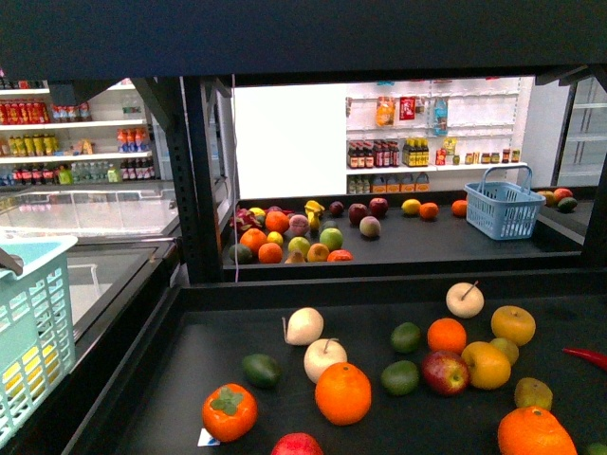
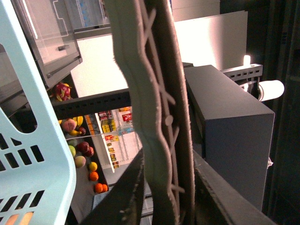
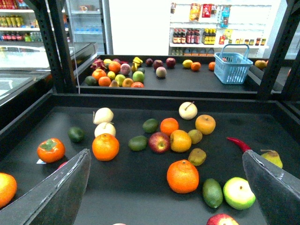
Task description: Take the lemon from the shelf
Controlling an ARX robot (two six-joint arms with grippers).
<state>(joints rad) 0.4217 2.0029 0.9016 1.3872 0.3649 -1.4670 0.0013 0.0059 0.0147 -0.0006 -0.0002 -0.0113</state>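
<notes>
Your right gripper hangs with jaws spread over the shelf's dark deck; left jaws unreadable; supermarket shelving behind.

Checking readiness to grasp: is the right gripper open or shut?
Open: the right gripper has jaws spread wide, with the shelf showing between them.

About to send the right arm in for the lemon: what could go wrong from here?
Round orange-yellow fruits crowd the near deck of the black metal shelf; easy to mistake for the bright yellow oval lemon, which seems to sit on the far deck.
Reaching there, the open right pincer could knock them rolling.
</notes>
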